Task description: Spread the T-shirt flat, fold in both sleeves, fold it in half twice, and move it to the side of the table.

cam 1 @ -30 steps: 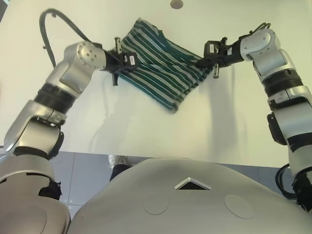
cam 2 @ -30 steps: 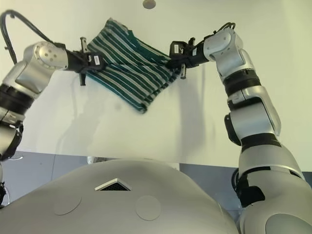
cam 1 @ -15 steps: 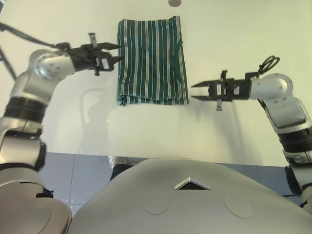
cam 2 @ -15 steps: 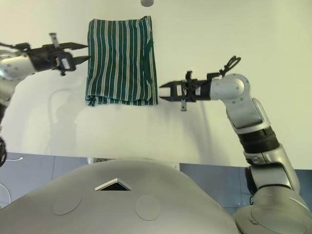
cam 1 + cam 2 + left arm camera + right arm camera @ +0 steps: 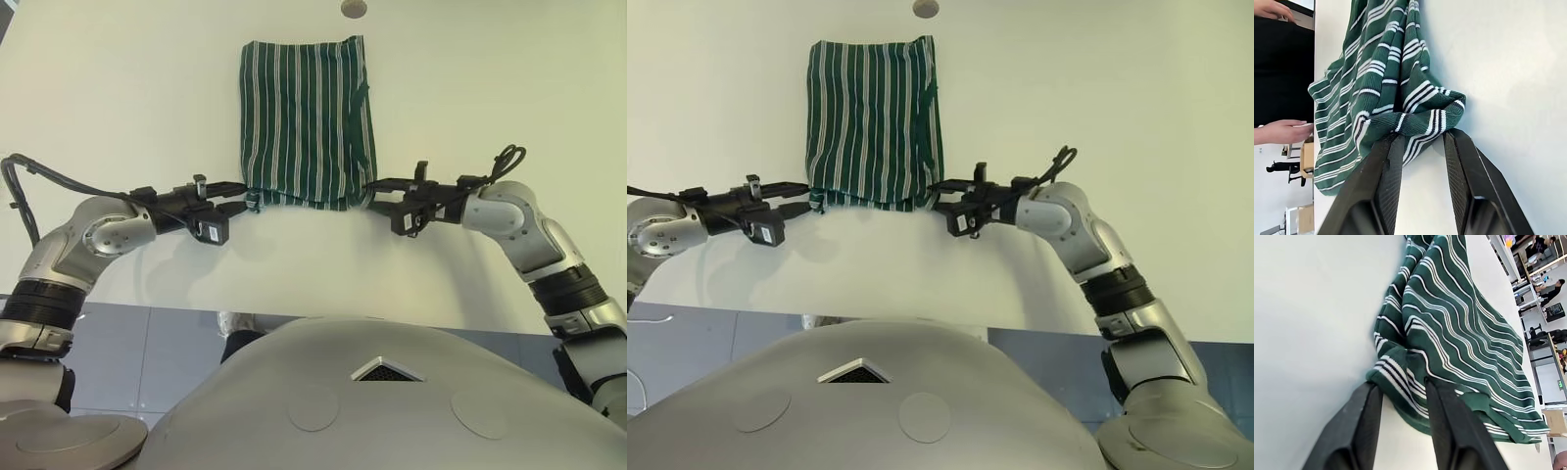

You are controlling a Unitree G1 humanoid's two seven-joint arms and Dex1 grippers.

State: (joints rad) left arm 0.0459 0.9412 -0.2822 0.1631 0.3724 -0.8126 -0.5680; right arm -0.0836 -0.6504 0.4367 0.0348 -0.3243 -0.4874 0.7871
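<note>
The T-shirt [image 5: 306, 117], dark green with white stripes, lies folded into a narrow rectangle in the middle of the white table [image 5: 490, 98]. My left gripper [image 5: 247, 200] is at its near left corner and my right gripper [image 5: 370, 192] at its near right corner. The left wrist view has the left gripper [image 5: 1422, 139] shut on that bunched corner of the T-shirt [image 5: 1376, 73]. Seen from the right wrist, the right gripper [image 5: 1400, 387] pinches the other corner of the cloth [image 5: 1459, 323] the same way.
A small grey round disc [image 5: 354, 8] sits in the table just beyond the shirt's far edge. The table's near edge [image 5: 323, 311] runs close below both grippers. Bare tabletop lies to the left and right of the shirt.
One second ago the shirt lay askew between both grippers. Half a second ago it lay square with the grippers open beside it. Both have since come down to its near corners and shut.
</note>
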